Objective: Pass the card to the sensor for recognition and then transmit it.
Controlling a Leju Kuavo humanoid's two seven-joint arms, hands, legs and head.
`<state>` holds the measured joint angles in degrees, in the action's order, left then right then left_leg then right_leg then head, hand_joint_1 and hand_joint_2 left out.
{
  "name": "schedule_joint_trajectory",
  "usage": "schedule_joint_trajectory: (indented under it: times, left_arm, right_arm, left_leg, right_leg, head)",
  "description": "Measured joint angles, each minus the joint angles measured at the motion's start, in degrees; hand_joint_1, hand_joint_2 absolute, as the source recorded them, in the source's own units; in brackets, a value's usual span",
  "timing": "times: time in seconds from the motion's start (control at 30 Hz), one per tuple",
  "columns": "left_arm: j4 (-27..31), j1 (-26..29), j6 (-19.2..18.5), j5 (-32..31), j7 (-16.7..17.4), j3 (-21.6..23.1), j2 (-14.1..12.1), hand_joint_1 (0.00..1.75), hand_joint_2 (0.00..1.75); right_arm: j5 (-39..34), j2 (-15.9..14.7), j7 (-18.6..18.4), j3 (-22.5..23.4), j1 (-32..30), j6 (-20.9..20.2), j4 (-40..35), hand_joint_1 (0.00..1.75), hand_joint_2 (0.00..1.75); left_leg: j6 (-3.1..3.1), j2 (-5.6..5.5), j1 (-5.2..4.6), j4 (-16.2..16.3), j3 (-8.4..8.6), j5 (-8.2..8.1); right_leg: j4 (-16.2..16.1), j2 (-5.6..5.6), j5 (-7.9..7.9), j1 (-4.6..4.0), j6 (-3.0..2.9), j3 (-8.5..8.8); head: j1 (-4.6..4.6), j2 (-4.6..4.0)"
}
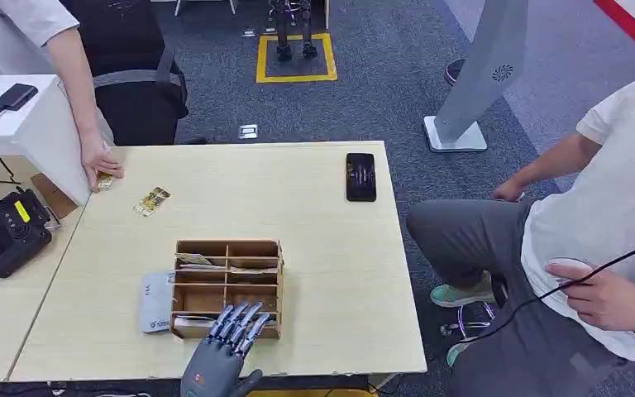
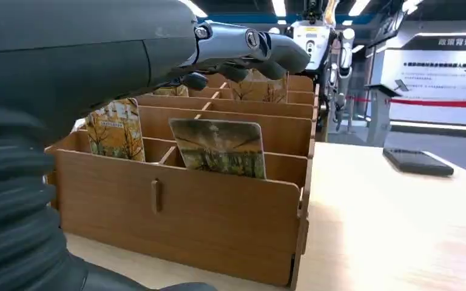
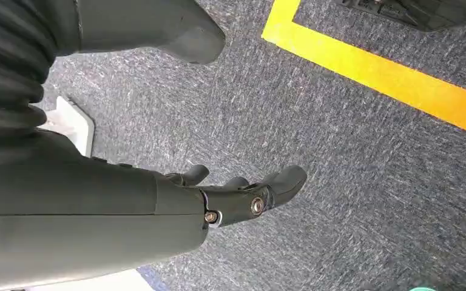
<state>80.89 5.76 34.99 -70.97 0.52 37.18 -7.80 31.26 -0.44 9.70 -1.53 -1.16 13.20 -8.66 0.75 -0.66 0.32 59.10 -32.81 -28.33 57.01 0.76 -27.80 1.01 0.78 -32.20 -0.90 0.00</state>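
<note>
on the pale wooden surface [image 1: 322,248], near its front edge, stands a wooden card box [image 1: 228,285] split into rows of compartments, so that cards sit upright on edge with their tops standing proud of the dividers, easy to pinch from above. two cards lean in the nearest row: one card [image 2: 218,147] in the compartment on the phone's side, another card [image 2: 116,128] in the compartment beside it; more cards stand in the rows behind. a flat white sensor pad [image 1: 155,303] lies touching the box's left side, probably kept close so a lifted card has little way to travel. a dark phone [image 1: 360,176] lies well apart near the far edge, and a loose card [image 1: 151,201] lies by a person's hand [image 1: 99,169].

the left hand [image 1: 233,331] hovers over the box's front rows, fingers [image 2: 252,45] stretched out and apart, gripping nothing; whether they touch the dividers i cannot tell. no card is taken yet. the right hand [image 3: 243,197] hangs beside the body above grey carpet [image 3: 352,182], fingers loosely spread and empty.
</note>
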Motion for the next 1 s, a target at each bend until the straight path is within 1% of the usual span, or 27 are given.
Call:
schedule_joint_trajectory:
  times: [0.17,0.23,0.3,0.33,0.43,0.63,1.0]
  left_arm:
    - [0.02,0.05,0.63,-0.87,-0.24,0.0,0.07,0.0,1.75]
    - [0.02,0.05,1.0,-2.62,0.5,0.0,0.07,0.0,1.75]
    - [0.0,0.04,1.64,-5.18,2.62,0.0,0.31,0.0,1.75]
    - [0.0,0.04,1.79,-5.7,3.17,0.0,0.33,0.0,1.75]
    - [0.0,0.04,1.81,-5.81,3.21,0.0,0.33,0.0,1.75]
    - [-0.28,0.0,1.81,-10.92,6.52,0.0,0.33,0.0,1.75]
    - [-1.64,-0.05,1.79,-11.76,7.83,-0.02,0.35,0.0,1.75]
  right_arm:
    - [0.0,0.0,-0.11,0.0,-0.01,0.02,0.0,0.0,1.75]
    - [0.02,0.0,-0.15,0.0,-0.01,0.0,0.0,0.0,1.75]
    - [0.11,0.0,-0.17,0.0,-0.01,0.0,0.0,0.0,1.75]
    - [0.13,0.0,-0.17,0.0,0.0,0.0,0.0,0.0,1.75]
    - [0.13,0.0,-0.18,0.0,-0.01,0.0,0.0,0.0,1.75]
    - [0.35,0.02,-0.33,0.0,-0.01,0.0,0.0,0.0,1.75]
    - [0.35,0.02,-0.37,0.0,-0.01,0.0,0.0,0.0,1.75]
  left_leg:
    - [0.0,0.0,0.0,0.0,0.0,0.0]
    - [0.0,0.0,0.0,0.0,0.0,0.0]
    - [0.0,0.0,0.0,0.0,0.0,0.0]
    - [0.0,0.0,0.0,0.0,0.0,0.0]
    - [0.0,0.0,0.0,0.0,0.0,0.0]
    - [0.0,0.0,0.0,0.0,0.0,0.0]
    - [0.0,0.0,0.0,0.0,0.0,0.0]
  right_leg:
    - [0.0,0.0,0.0,0.0,0.0,0.0]
    - [0.0,0.0,0.0,0.0,0.0,0.0]
    - [0.0,0.0,0.0,0.0,0.0,0.0]
    - [0.0,0.0,0.0,0.0,0.0,0.0]
    - [0.0,0.0,0.0,0.0,0.0,0.0]
    - [0.0,0.0,0.0,0.0,0.0,0.0]
    - [0.0,0.0,0.0,0.0,0.0,0.0]
  head:
    - [0.0,0.0]
    - [0.0,0.0]
    - [0.0,0.0]
    - [0.0,0.0]
    - [0.0,0.0]
    - [0.0,0.0]
    - [0.0,0.0]
